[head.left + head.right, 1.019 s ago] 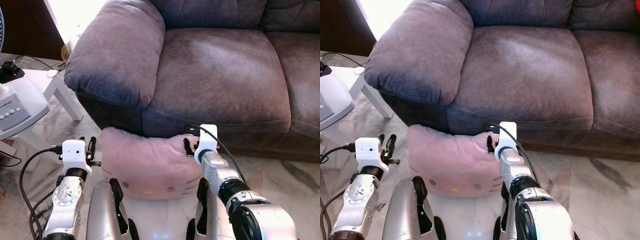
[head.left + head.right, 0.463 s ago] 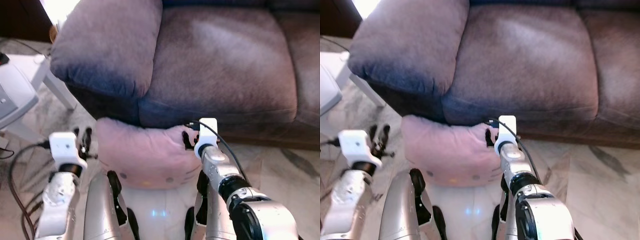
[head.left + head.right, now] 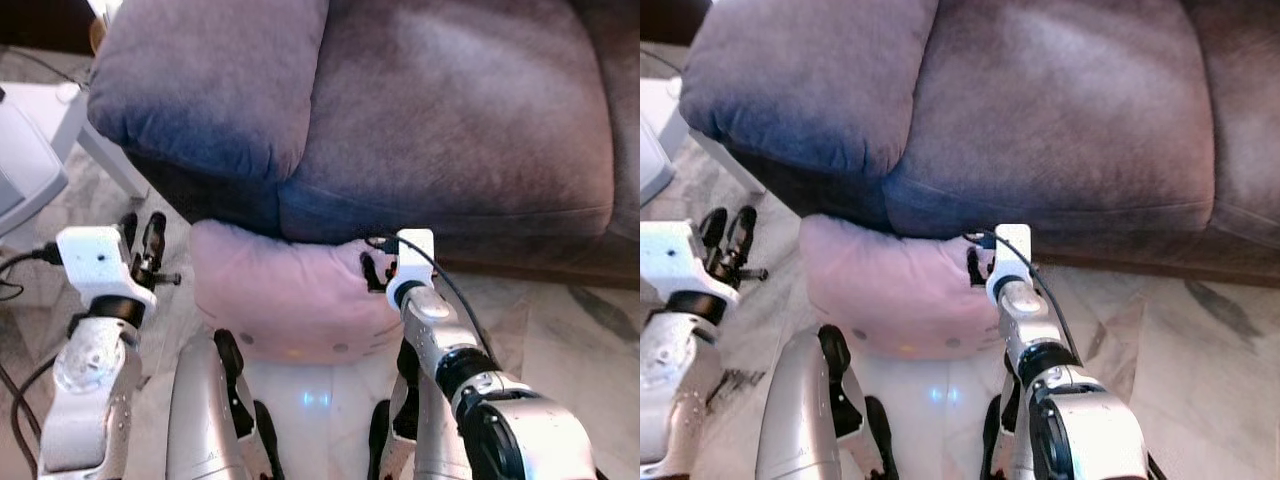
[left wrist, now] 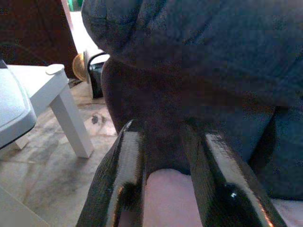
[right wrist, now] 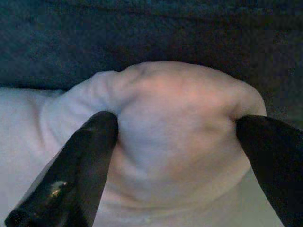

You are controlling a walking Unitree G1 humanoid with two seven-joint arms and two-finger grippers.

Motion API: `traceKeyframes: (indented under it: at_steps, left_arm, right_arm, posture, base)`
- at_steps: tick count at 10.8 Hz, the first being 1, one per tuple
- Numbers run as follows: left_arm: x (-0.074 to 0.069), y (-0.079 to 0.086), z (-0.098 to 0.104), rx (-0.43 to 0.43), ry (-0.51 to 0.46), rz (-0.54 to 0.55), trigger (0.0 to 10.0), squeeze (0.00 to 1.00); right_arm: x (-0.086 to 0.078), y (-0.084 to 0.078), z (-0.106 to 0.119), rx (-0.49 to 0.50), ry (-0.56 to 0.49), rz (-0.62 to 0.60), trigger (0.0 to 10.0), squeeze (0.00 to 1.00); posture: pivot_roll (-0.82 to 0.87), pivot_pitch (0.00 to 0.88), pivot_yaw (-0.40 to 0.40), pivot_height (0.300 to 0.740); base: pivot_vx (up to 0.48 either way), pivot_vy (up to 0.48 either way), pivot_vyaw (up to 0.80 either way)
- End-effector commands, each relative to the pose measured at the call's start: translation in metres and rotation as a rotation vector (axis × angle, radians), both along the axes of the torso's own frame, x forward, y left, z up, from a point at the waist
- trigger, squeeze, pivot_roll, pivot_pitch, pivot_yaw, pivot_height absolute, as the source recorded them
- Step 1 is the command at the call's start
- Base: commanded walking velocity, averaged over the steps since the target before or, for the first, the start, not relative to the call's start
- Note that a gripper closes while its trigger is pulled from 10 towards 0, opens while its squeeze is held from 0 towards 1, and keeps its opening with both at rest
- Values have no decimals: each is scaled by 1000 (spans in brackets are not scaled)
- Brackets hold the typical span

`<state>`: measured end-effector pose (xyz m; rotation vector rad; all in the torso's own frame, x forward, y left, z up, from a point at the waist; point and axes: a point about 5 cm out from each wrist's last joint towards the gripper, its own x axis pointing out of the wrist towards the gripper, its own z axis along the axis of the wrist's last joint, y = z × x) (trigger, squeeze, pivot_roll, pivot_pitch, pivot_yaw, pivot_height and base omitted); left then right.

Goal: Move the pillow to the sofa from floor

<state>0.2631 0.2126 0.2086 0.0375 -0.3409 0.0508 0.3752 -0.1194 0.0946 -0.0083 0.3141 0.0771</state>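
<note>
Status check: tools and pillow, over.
Right tool pinching a corner of the soft pink pillow. Left tool open beside the pillow's other end, not touching. Pillow on the floor, against the grey-brown sofa front.

The silver left arm rises along the lower left of the head view, its white wrist block tilted inward; the left gripper point(image 3: 142, 240) sits at mid-left, its two long black fingers point(image 4: 124, 189) parted with a narrow gap and closed on nothing; the silver right arm climbs from the lower right toward the frame's centre, a black cable looping over its white wrist; the right gripper point(image 5: 177, 156) has its black fingers point(image 5: 78, 170) spread wide, both pressed into soft pink fabric.
</note>
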Motion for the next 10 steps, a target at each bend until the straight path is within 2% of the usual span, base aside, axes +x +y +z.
traceKeyframes:
  at_steps: [1, 2, 4, 5, 6, 10]
  left_arm:
    - [-6, 1, 1, -25, 9, 2, 10000, 0]
    - [-9, 1, 8, -107, 4, 12, 10000, 0]
    - [-12, -4, 20, -62, 0, -8, 10000, 0]
    - [-13, -5, 23, -61, 1, -17, 10000, 0]
    - [-13, -6, 24, -62, 4, -19, 10000, 0]
    - [-11, -10, 25, -65, 40, -37, 10000, 0]
  right_arm:
    - [-7, -2, -13, -29, 45, -6, 10000, 0]
    - [-8, -5, -15, -54, 51, -15, 10000, 0]
    - [-8, -2, -14, -35, 43, -6, 10000, 0]
    - [-8, -2, -15, -41, 45, -1, 7843, 0]
    - [-8, 0, -15, -48, 40, 6, 0, 0]
    - [-10, 1, -17, -41, 40, 12, 0, 0]
  posture:
    - [245, 453, 3, 470]
    - [251, 464, 2, 470]
    - [266, 473, 4, 470]
    - [267, 476, 8, 470]
    - [268, 477, 10, 470]
    - [261, 479, 15, 470]
  base:
    - [0, 0, 0]
    - [0, 0, 0]
    - [0, 0, 0]
    - [0, 0, 0]
    - [0, 0, 0]
    - [0, 0, 0]
